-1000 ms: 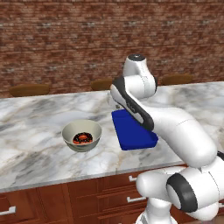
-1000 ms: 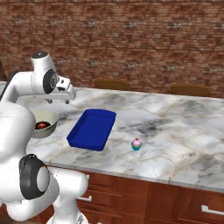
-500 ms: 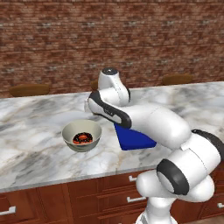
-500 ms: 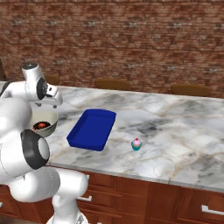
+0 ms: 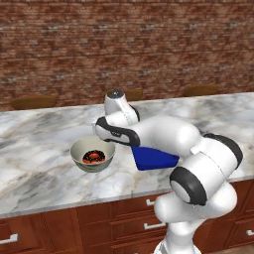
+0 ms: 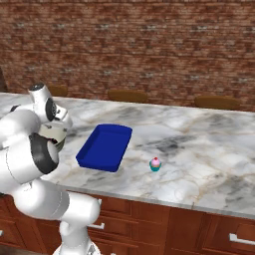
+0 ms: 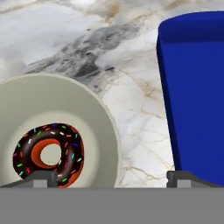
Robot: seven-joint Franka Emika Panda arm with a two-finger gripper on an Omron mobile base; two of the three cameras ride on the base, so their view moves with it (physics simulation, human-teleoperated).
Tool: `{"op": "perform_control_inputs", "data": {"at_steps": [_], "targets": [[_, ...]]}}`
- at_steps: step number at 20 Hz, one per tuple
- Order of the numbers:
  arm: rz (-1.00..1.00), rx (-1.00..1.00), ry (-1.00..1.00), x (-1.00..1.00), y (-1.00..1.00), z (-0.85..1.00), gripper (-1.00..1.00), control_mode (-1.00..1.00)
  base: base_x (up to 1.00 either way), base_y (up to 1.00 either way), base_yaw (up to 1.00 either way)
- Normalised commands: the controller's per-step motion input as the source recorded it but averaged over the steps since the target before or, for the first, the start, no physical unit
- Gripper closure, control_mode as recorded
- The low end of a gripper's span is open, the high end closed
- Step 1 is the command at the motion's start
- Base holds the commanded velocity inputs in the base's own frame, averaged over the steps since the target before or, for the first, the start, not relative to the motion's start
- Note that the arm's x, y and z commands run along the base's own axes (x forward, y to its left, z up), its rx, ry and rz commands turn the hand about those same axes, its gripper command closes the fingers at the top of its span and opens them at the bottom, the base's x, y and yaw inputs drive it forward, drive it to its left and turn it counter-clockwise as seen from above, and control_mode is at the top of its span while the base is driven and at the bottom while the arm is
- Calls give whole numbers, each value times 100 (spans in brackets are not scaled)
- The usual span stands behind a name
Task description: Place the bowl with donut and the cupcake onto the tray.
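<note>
My jaws gape wide over the round bowl's rim, sprinkled chocolate donut lying flat inside. Blue rectangular tray sits just beside on the veiny marble surface, long axis running away from me.

Donut in bowl (tray beside, cupcake beyond tray)

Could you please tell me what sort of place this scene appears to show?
Most likely a rendered kitchen: a long marble counter over reddish wooden drawers, a red brick wall behind, and a small pink-topped cupcake on the counter.
</note>
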Motion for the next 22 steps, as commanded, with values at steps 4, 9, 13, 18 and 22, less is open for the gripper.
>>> {"op": "perform_control_inputs", "data": {"at_steps": [4,9,13,18,22], "targets": [[-6,3,1,9,-2,-52,-100,-100,0,0,0],[0,5,0,16,-4,-53,-100,-100,0,0,0],[0,5,0,13,-15,-38,-100,-100,0,0,0],[0,4,0,17,-2,-35,-100,-100,0,0,0],[0,1,-2,13,0,-18,100,-100,0,0,0]]}}
